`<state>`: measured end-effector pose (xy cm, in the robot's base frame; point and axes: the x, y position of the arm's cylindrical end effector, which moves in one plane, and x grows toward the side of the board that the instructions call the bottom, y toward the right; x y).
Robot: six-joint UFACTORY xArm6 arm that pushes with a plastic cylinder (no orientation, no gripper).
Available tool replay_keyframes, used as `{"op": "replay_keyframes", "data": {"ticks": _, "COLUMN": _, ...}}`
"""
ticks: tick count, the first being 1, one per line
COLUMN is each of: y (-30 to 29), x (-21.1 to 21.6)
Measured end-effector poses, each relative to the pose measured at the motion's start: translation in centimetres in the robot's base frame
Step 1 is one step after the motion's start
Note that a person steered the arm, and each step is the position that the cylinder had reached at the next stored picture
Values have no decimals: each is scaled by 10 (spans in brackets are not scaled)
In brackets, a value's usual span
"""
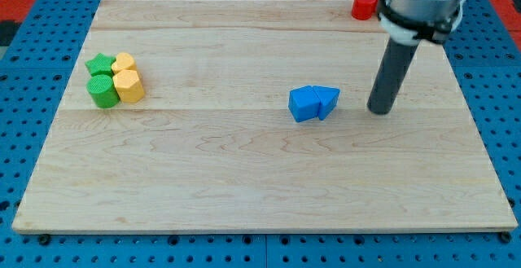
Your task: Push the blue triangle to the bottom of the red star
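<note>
The blue triangle (pixel 328 100) lies right of the board's middle, touching a blue cube (pixel 304 105) on its left. A red block (pixel 364 6), partly hidden behind the arm, sits at the top right edge of the board; its shape is hard to make out. My tip (pixel 378 110) rests on the board just to the right of the blue triangle, with a small gap between them.
At the left, a green star (pixel 100 63), a yellow block (pixel 124 62), a green cylinder (pixel 102 92) and a yellow hexagonal block (pixel 129 86) stand clustered together. The wooden board (pixel 260 186) lies on a blue pegboard surface.
</note>
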<state>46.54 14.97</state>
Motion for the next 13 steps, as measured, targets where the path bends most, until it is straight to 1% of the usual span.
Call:
{"op": "replay_keyframes", "data": {"ticks": 1, "y": -41, "x": 24}}
{"op": "replay_keyframes", "data": {"ticks": 2, "y": -84, "x": 15}}
{"op": "replay_keyframes", "data": {"ticks": 3, "y": -84, "x": -22}}
{"op": "replay_keyframes", "data": {"ticks": 4, "y": -52, "x": -53}}
{"op": "replay_keyframes", "data": {"ticks": 5, "y": -46, "x": -56}}
{"op": "replay_keyframes", "data": {"ticks": 6, "y": -55, "x": -46}}
{"op": "replay_keyframes", "data": {"ticks": 8, "y": -5, "x": -61}}
{"op": "replay_keyframes", "data": {"ticks": 9, "y": -7, "x": -42}}
{"op": "replay_keyframes", "data": {"ticks": 10, "y": 7, "x": -36}}
{"op": "replay_keyframes", "data": {"ticks": 11, "y": 45, "x": -58}}
{"op": "replay_keyframes", "data": {"ticks": 12, "y": 70, "x": -95}}
{"op": "replay_keyframes", "data": {"ticks": 13, "y": 71, "x": -107}}
